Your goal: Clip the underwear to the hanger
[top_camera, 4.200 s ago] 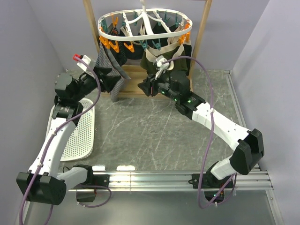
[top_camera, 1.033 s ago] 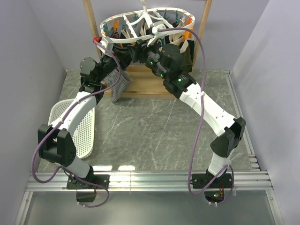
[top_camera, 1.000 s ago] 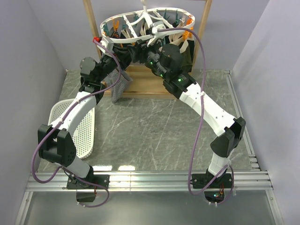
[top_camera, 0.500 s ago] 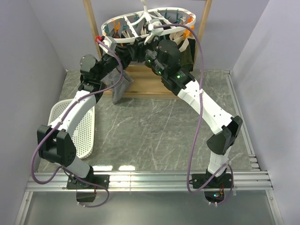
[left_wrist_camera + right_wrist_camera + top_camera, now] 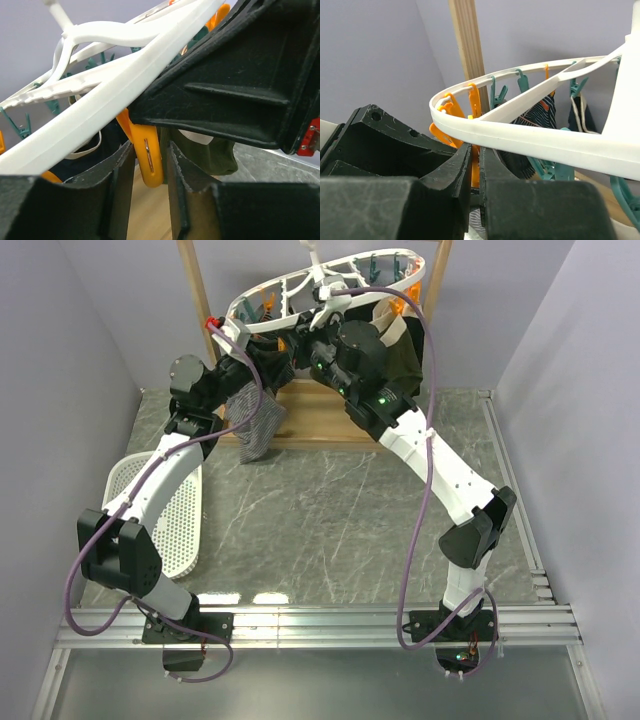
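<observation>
The white oval hanger hangs tilted in the wooden frame, its left side lower. Both grippers are up under its near-left rim. My left gripper is open, and an orange clip dangles between its fingers, with a thin gap on the right side. My right gripper is shut on the same orange clip just below the rim. The grey striped underwear hangs below the left gripper, and a strip of it shows under the right jaws. What holds its top edge is hidden.
Wooden frame posts flank the hanger. A dark olive pair with a cream waistband hangs at the right. A dark patterned garment hangs further back. A white perforated basket lies at the table's left.
The right gripper has closed onto its orange clip. The left jaws have narrowed around the same clip. The hanger has tipped, its right side higher than before.
</observation>
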Robot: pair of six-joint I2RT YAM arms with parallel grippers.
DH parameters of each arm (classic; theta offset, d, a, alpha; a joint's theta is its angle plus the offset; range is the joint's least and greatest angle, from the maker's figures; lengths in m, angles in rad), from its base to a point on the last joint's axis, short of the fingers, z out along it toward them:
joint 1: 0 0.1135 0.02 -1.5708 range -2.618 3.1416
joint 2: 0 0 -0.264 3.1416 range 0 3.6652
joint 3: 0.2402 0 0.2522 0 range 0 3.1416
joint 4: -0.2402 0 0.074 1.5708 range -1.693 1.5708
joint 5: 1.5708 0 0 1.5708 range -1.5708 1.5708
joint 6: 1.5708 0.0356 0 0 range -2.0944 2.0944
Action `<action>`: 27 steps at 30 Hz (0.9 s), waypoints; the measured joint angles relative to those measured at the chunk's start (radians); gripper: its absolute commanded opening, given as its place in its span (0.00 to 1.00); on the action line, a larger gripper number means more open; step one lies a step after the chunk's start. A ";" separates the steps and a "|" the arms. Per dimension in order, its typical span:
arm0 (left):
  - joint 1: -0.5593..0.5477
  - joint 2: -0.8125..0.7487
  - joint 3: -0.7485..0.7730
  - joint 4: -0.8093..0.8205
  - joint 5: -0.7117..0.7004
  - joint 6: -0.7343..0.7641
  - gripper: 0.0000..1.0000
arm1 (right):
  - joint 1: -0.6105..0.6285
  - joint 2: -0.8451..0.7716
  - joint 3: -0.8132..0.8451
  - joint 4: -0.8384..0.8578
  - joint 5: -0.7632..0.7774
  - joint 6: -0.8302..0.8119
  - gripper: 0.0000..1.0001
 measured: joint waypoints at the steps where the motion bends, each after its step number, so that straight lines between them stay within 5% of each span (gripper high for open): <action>1: 0.000 -0.002 0.000 0.000 0.002 0.000 0.35 | -0.001 0.000 0.002 0.000 -0.003 0.008 0.00; 10: 0.002 -0.006 0.000 0.000 -0.012 -0.015 0.04 | -0.013 -0.002 0.005 0.003 -0.042 0.052 0.02; 14: 0.002 -0.006 0.000 0.001 -0.013 -0.020 0.00 | -0.016 -0.003 0.005 0.002 -0.056 0.051 0.29; 17: 0.003 -0.006 0.000 0.001 -0.015 -0.021 0.00 | -0.016 -0.003 0.004 -0.003 -0.065 0.052 0.39; 27: 0.001 -0.013 0.000 0.012 0.005 -0.018 0.00 | -0.017 0.000 0.005 -0.031 -0.073 0.052 0.43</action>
